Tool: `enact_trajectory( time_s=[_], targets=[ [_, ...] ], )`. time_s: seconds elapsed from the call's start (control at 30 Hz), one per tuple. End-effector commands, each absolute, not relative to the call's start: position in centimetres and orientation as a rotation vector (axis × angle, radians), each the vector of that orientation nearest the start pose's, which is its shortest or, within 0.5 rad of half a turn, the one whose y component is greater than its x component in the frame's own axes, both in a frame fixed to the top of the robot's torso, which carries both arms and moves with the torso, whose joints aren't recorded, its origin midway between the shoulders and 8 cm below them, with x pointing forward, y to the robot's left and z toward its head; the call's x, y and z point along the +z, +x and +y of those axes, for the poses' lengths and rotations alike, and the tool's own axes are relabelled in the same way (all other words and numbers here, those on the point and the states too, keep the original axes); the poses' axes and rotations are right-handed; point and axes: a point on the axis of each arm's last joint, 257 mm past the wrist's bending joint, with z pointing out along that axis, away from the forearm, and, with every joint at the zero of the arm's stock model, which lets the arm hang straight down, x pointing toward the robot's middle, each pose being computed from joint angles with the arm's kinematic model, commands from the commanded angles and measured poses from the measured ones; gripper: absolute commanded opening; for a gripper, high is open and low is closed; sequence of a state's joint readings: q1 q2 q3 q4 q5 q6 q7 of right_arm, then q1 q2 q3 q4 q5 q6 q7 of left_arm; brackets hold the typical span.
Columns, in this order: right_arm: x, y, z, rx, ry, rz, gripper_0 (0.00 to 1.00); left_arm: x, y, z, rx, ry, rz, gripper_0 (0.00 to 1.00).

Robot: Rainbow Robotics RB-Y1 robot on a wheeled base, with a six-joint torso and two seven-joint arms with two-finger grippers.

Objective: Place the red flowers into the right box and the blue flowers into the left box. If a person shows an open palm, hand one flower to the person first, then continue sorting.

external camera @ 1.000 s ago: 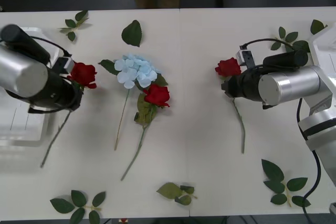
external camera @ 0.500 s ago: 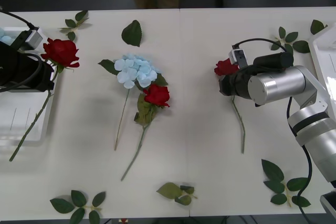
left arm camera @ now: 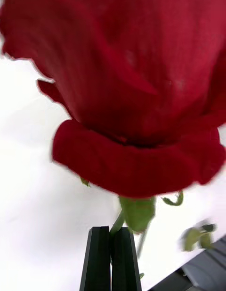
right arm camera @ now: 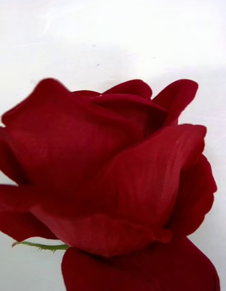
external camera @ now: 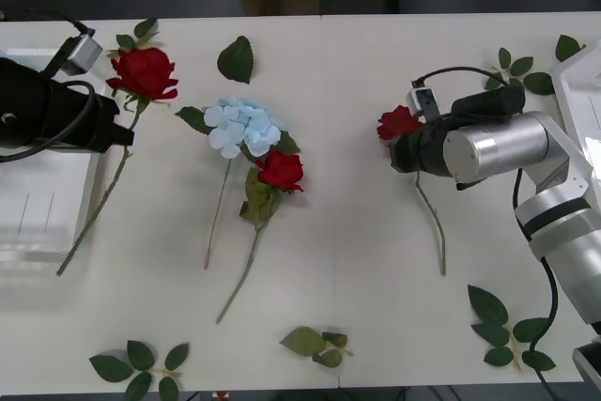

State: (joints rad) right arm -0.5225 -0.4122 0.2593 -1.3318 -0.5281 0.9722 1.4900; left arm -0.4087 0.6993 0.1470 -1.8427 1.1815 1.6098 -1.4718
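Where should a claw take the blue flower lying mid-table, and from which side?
Grip the blue flower on its bare stem, about midway along, coming straight down from above. The stem lies flat and open on the table there, while up at the head a red rose crowds its right side.

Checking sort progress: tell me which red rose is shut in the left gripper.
The rose at the far left, beside the left box; the left gripper pinches its stem below the head.
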Motion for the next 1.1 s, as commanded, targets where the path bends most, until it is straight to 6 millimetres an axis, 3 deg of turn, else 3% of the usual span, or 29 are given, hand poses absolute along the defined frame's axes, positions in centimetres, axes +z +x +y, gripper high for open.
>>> enact_trajectory(
  time_s=[0.03,0.17,0.2,0.27,0.3,0.37,0.63,0.77,0.8,0.9,1.1],
  targets=[
    [-24.3,59.6,-16.3,0.239,-0.323,2.276,0.00,-10.5,45.7,19.0,-0.697,0.703,2.183,0.00],
    [-24.1,60.0,-16.4,0.232,-0.324,2.255,0.00,-6.0,45.0,14.8,-0.843,0.832,1.910,0.00],
    [-24.0,60.2,-16.5,0.227,-0.325,2.248,0.04,-5.1,44.9,14.0,-0.868,0.844,1.861,0.00],
    [-24.0,60.2,-16.5,0.222,-0.333,2.243,0.25,-3.6,44.7,12.6,-0.894,0.877,1.758,0.00],
    [-23.9,60.3,-16.5,0.222,-0.335,2.240,0.40,-2.9,44.7,11.8,-0.895,0.900,1.693,0.00],
    [-24.2,60.2,-16.8,0.212,-0.342,2.245,0.56,-2.0,44.7,10.3,-0.892,0.930,1.594,0.00],
    [-25.6,58.6,-20.9,0.179,-0.382,2.305,0.57,-1.3,45.2,5.6,-0.900,0.908,1.412,0.00],
    [-24.6,56.7,-21.9,0.284,-0.422,2.269,0.57,-1.2,45.1,3.6,-0.918,0.876,1.355,0.00],
    [-24.3,56.6,-21.8,0.297,-0.425,2.262,0.57,-1.2,45.1,3.5,-0.916,0.878,1.350,0.00],
    [-22.2,54.6,-19.9,0.562,-0.445,2.171,0.57,-1.1,44.9,2.3,-0.928,0.857,1.309,0.00],
    [-18.9,51.8,-16.9,0.839,-0.503,2.007,0.57,-0.8,44.7,1.9,-0.938,0.855,1.291,0.00]
  ],
)
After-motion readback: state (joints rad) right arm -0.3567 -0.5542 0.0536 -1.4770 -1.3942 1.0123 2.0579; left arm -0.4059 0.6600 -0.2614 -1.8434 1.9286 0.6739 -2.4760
